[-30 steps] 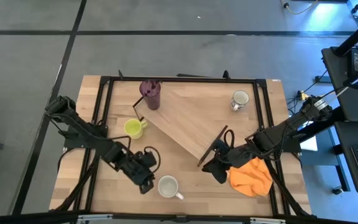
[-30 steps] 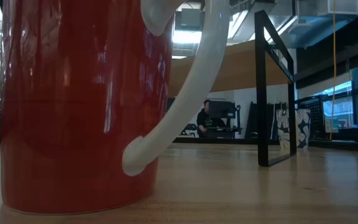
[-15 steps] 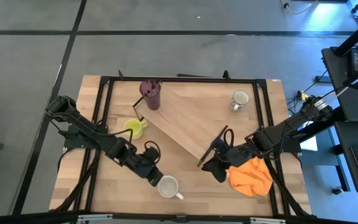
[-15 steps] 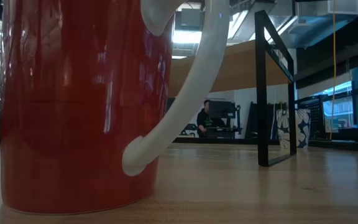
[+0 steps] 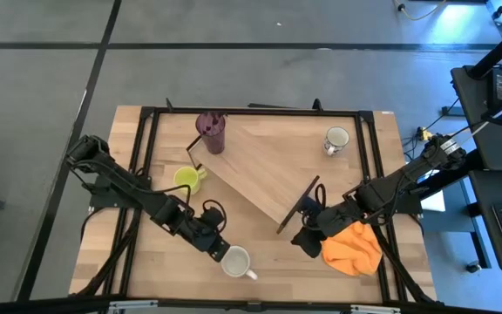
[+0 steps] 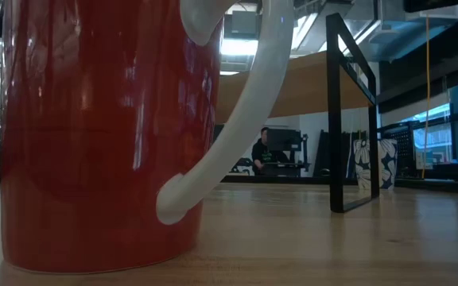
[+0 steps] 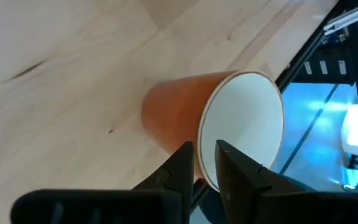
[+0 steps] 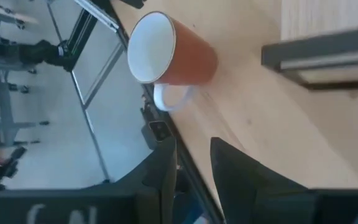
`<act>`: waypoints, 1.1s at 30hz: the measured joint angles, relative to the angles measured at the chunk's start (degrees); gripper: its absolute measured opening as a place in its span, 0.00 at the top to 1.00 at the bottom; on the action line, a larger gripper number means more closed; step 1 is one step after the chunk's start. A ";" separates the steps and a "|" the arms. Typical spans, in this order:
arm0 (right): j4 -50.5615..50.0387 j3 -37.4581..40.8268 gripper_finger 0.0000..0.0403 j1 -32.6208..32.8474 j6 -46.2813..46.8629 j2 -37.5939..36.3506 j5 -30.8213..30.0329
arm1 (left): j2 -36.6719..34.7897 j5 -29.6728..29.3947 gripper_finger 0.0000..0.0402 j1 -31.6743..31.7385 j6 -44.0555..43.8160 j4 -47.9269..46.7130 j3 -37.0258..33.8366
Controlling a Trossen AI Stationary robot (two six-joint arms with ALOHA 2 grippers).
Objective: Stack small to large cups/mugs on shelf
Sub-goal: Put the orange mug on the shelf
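Note:
An orange-red mug with a white inside (image 5: 235, 262) stands near the table's near edge and fills the low view (image 6: 102, 135). My left gripper (image 5: 220, 252) is at its left rim. The fingers are a narrow gap apart and in the left wrist view they straddle the rim (image 7: 202, 163). A purple tumbler (image 5: 210, 131), a yellow-green mug (image 5: 187, 180) and a white-grey mug (image 5: 336, 139) stand on the table. The shelf (image 5: 255, 170) lies slantwise, standing on its dark end bars (image 6: 348, 119). My right gripper (image 5: 307, 243) hangs by its near end bar, slightly open and empty. My left gripper comes at the mug slanting down from the table's left. One finger (image 7: 182, 165) shows in front of the mug's outer wall and the other (image 7: 235, 168) in front of its white inside. I cannot tell whether either touches the rim. The mug stands upright on the table.
An orange cloth (image 5: 353, 247) lies bunched on the table under my right arm. A black frame (image 5: 251, 112) runs around the tabletop. Bare wood lies between the mug and the shelf's near end.
My left gripper has shifted only slightly toward the table's right edge beside the orange-red mug and has rolled about its own axis. The mug has stayed where it was.

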State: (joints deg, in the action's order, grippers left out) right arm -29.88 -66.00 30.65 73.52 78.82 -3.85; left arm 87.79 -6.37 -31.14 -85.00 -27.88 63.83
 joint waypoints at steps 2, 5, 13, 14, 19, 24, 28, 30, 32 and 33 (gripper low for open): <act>-0.01 0.00 0.75 -0.02 1.36 0.00 0.04 | 0.01 1.22 0.85 -0.20 -0.13 0.13 0.02; 0.01 0.00 0.76 -0.04 2.62 0.36 -0.72 | 1.01 1.38 0.85 -0.82 -0.36 0.55 0.02; -0.03 0.00 0.79 -0.07 2.69 0.82 -1.57 | 0.97 -1.93 0.85 -1.55 -1.72 7.14 1.28; -0.05 0.00 0.79 -0.07 2.67 0.82 -1.58 | 0.98 -2.80 0.85 -1.54 -1.16 7.47 2.40; -0.15 0.00 0.79 -0.07 1.34 0.82 -1.61 | 1.28 -6.89 0.85 -0.39 4.25 8.22 8.54; -0.33 0.00 0.79 -0.07 0.00 0.82 -1.60 | 3.73 -8.54 0.85 0.91 8.56 9.35 14.87; -0.88 0.00 0.79 -0.07 -0.37 0.82 -1.60 | 9.32 -7.18 0.85 1.65 12.21 7.97 25.17; -1.26 0.00 0.79 -0.07 -0.45 0.82 -1.60 | 12.51 -6.69 0.85 1.69 13.77 3.54 32.18; -1.99 0.00 0.79 -0.07 -0.70 0.82 -1.60 | 15.68 -6.51 0.85 1.81 15.03 -5.64 40.13; -2.06 0.00 0.79 -0.07 -1.47 0.83 -1.58 | 17.22 -6.52 0.85 1.77 15.09 -10.39 44.05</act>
State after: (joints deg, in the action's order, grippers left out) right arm -31.94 -66.00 30.59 72.05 79.65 -5.44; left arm 105.01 -12.89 -29.37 -69.91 -38.26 107.89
